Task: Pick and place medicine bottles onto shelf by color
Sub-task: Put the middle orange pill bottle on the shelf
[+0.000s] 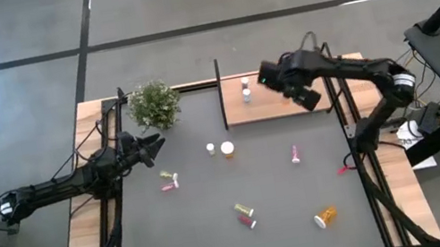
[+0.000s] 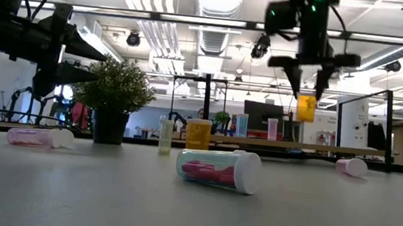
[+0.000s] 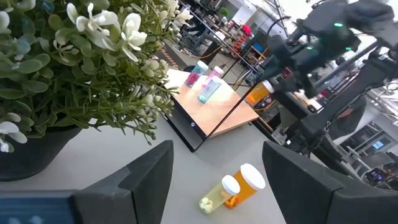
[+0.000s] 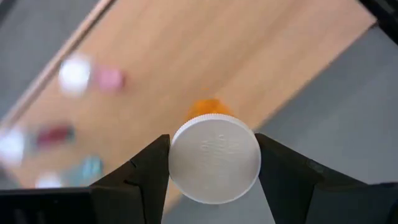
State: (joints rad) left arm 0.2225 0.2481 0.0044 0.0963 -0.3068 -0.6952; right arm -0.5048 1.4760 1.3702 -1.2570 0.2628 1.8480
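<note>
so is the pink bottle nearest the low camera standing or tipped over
Tipped over. In the low view the pink bottle lies on its side on the table, its white cap pointing sideways, unlike the yellow-green bottle standing upright behind it.

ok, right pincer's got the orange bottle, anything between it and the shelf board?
Nothing visible. The right pincer holds the orange bottle by its white cap above the shelf, with bare wood directly under it. The bottles already on the shelf stand off to one side, near its far-left end.
</note>
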